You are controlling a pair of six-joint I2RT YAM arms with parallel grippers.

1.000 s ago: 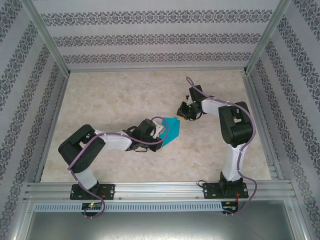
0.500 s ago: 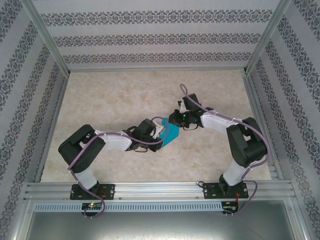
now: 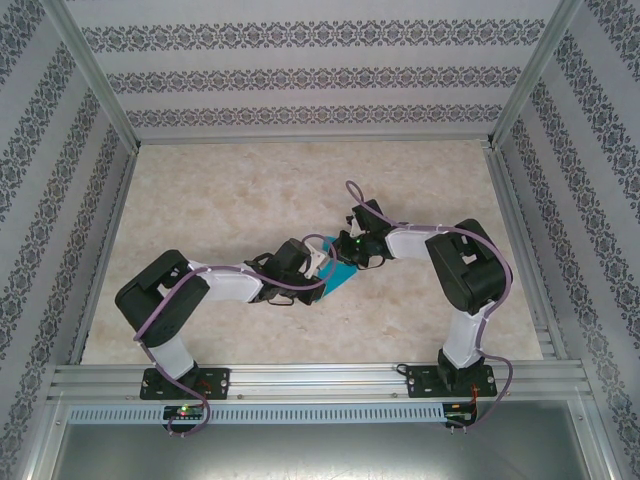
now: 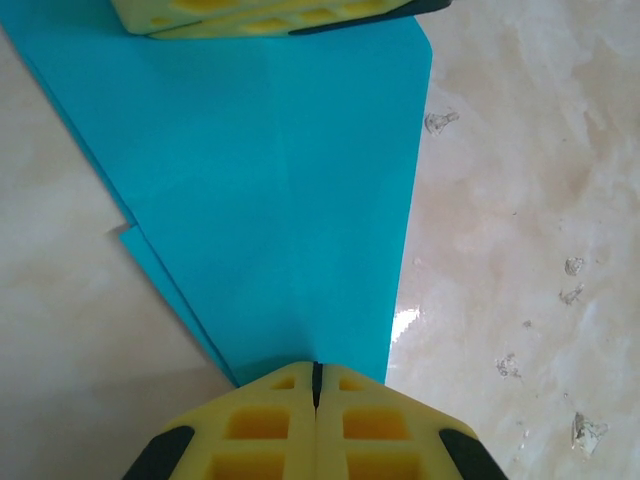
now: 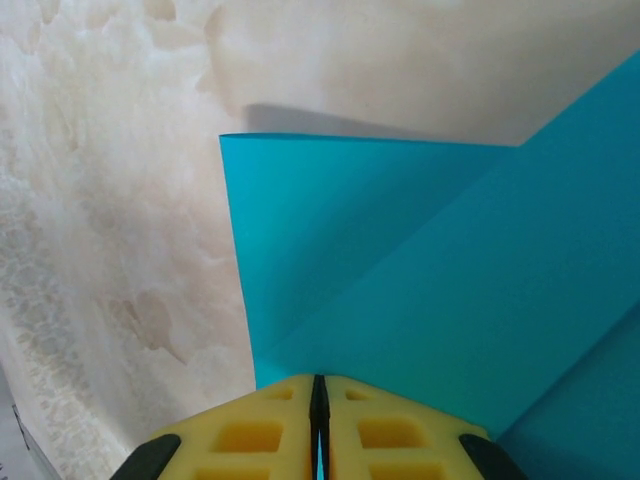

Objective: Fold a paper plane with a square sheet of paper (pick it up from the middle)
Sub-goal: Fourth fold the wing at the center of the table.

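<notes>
Marbled tabletop [image 3: 230, 200], folded sheet [image 3: 346, 274] diagonal

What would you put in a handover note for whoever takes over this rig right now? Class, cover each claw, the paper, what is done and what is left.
Left claw: shut on one end of the teal paper.
Right claw: slightly open at the opposite end.
Paper: lying under both claws on the middle of the table.
Done: paper gripped and partly folded; overlapping layers and a diagonal fold edge show.
Left: it is not a slim dart yet, so the remaining folds and the wings are still to do.
</notes>
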